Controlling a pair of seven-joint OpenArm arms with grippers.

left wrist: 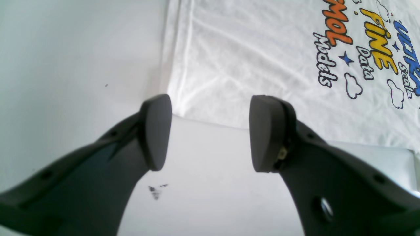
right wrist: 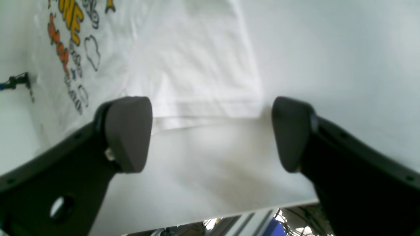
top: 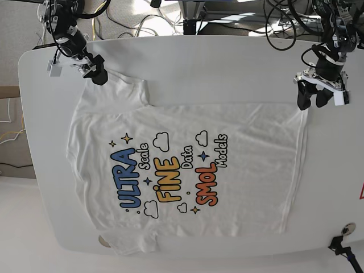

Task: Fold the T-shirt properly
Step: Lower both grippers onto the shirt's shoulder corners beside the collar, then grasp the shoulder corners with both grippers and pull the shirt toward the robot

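The white T-shirt lies flat on the table with its colourful print facing up, neck to the left and hem to the right in the base view. My left gripper hovers open over the far hem corner; in the left wrist view the gripper has nothing between its pads, and the T-shirt's hem edge lies just beyond them. My right gripper stands open at the far sleeve. Seen from the right wrist, the gripper frames the sleeve hem of the T-shirt, and it holds nothing.
The white table has a rounded far edge with cables behind it. A dark smudge marks the table near my left gripper. A small black fitting sits at the near right corner. The table's edge shows below my right gripper.
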